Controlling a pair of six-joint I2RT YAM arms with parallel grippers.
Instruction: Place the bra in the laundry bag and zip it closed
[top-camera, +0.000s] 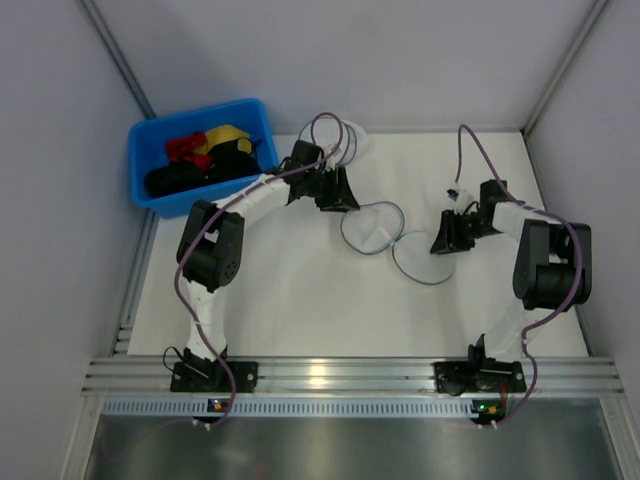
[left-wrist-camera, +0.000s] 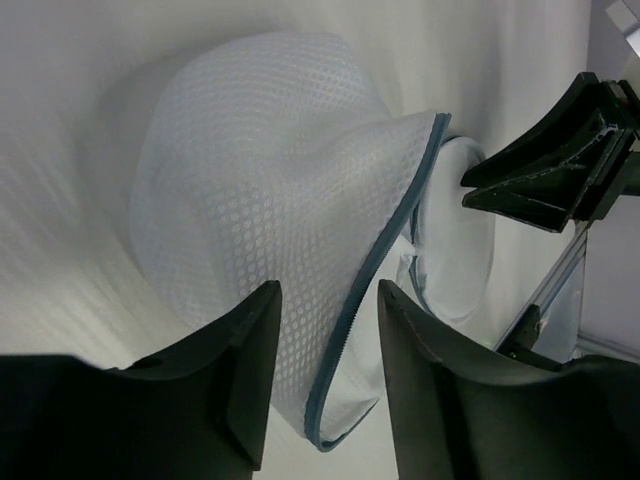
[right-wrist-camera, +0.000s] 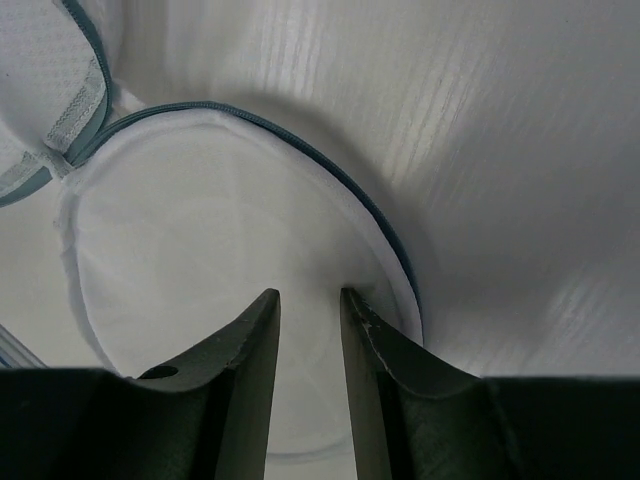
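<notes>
The laundry bag (top-camera: 372, 228) lies open on the table as two round mesh halves joined in the middle. In the left wrist view its nearer half (left-wrist-camera: 260, 170) bulges up like a dome, and its dark zip rim runs between my fingers without being clamped. My left gripper (top-camera: 338, 196) (left-wrist-camera: 325, 300) is open. My right gripper (top-camera: 447, 240) (right-wrist-camera: 310, 300) is open just above the flat far half (right-wrist-camera: 200, 220), near its rim; it also shows in the left wrist view (left-wrist-camera: 470, 190). The bra (top-camera: 178, 180) appears as dark fabric in the blue bin.
The blue bin (top-camera: 140, 150) at the back left also holds a red garment (top-camera: 183, 147) and a yellow-and-black one (top-camera: 228, 135). A whiter round mesh case (top-camera: 347, 140) lies behind the left gripper. Walls close in on both sides.
</notes>
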